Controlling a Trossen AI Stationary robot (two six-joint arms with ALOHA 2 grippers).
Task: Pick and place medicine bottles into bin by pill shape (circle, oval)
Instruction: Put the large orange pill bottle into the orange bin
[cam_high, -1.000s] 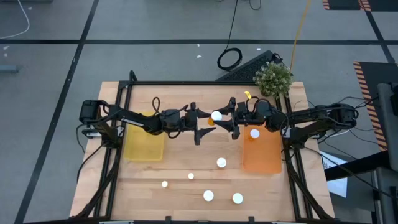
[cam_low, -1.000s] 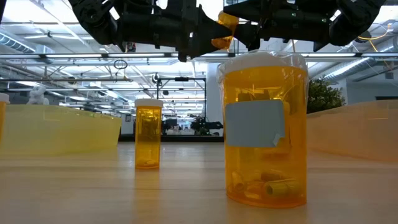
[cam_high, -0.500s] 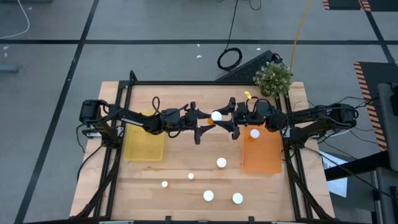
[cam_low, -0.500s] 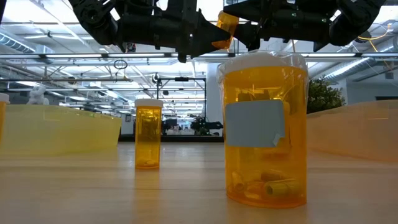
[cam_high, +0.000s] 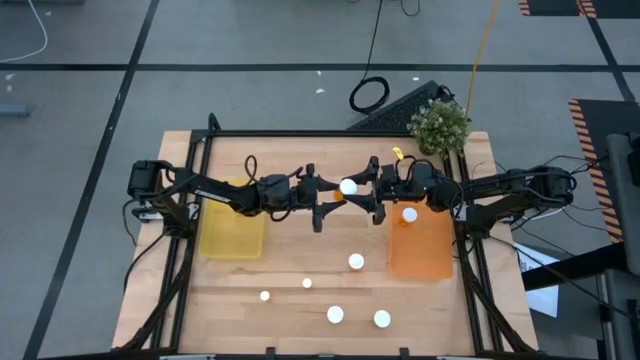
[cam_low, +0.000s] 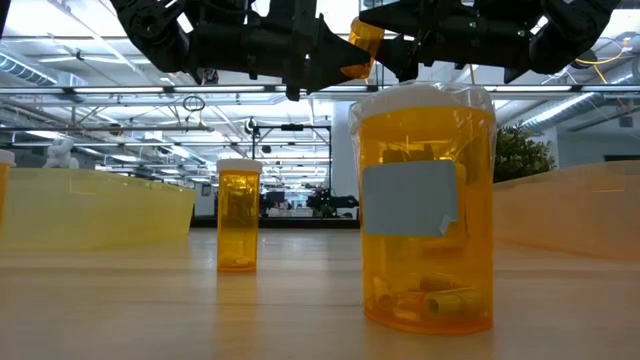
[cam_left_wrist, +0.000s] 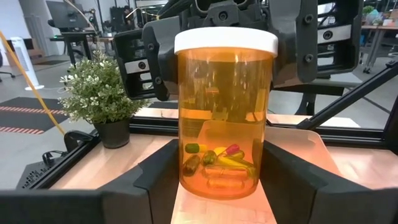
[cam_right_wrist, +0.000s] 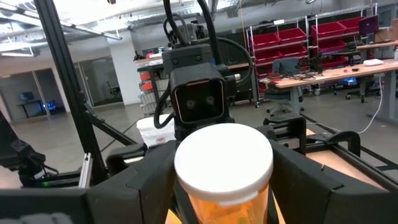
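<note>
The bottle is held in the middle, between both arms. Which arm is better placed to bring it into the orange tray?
Right. The right end effector is at the bottle, just beside the orange tray. The left end effector would have to reach across the middle.

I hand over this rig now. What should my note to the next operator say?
Left tool: shut on an amber plastic bottle with a white cap, held in the air above the table's middle.
Right tool: at the same bottle from the other side, grip unclear.
The held pills look oblong.
Done: one capped bottle is in the orange tray.
Left: the held bottle and five loose bottles on the wooden table. The yellow tray sits at left.
</note>
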